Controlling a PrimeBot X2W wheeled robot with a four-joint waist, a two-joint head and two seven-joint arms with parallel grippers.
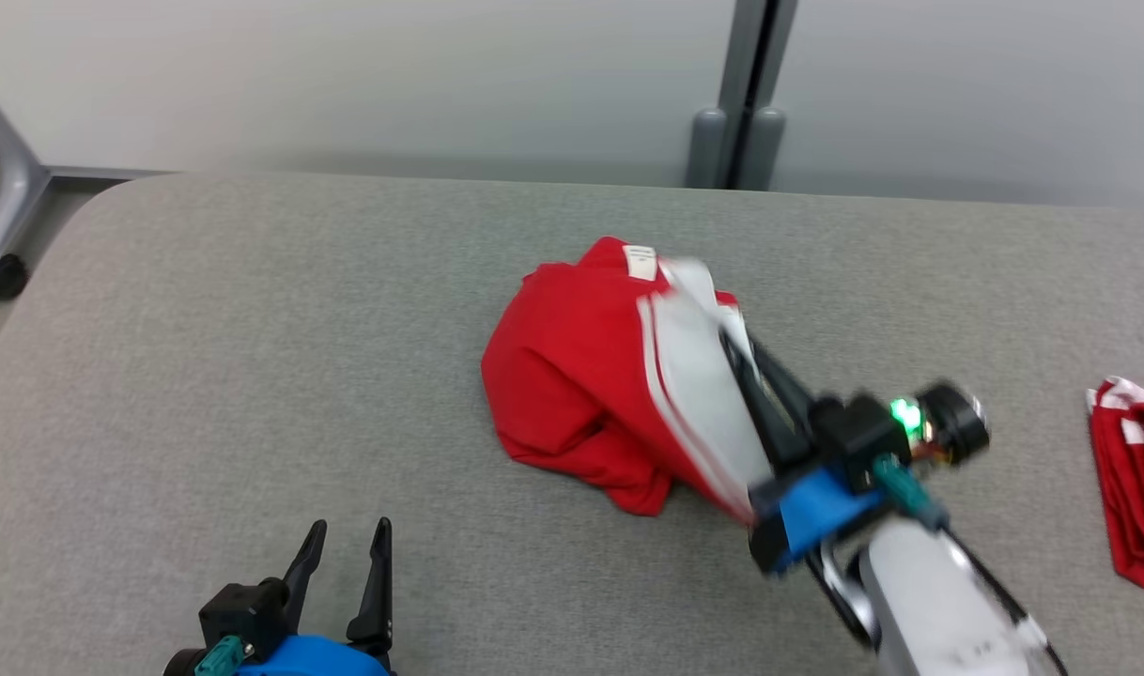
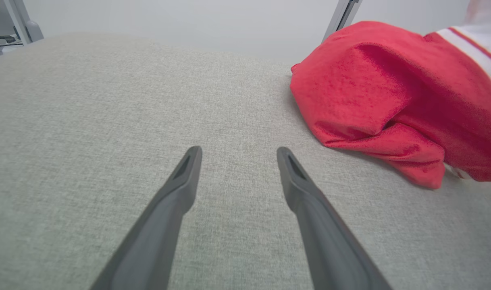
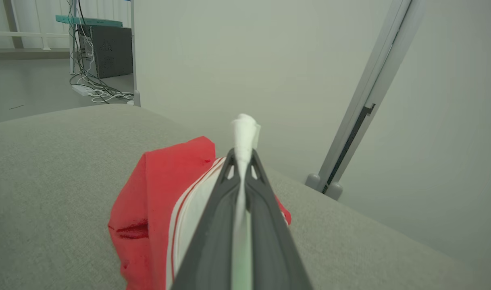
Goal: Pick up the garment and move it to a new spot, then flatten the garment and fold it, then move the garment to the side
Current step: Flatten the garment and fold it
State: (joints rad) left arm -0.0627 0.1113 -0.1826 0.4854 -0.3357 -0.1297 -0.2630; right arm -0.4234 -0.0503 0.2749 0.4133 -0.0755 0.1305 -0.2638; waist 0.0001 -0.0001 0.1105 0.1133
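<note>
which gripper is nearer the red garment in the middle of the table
Right. The right gripper is shut on the white part of the red garment. The left gripper is open over bare table, apart from it, on the robot's left.

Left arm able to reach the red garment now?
Probably yes: the left gripper is open, and bare table lies between it and the garment. The right gripper pinches its white panel.

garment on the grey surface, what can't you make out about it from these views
- garment: type and full shape, bunched up in every view.
- white label, head view: print too small.
- Grip spot, head view: motion blur over the right jaws.
- second red cloth, head view: cut off by right edge.
</note>
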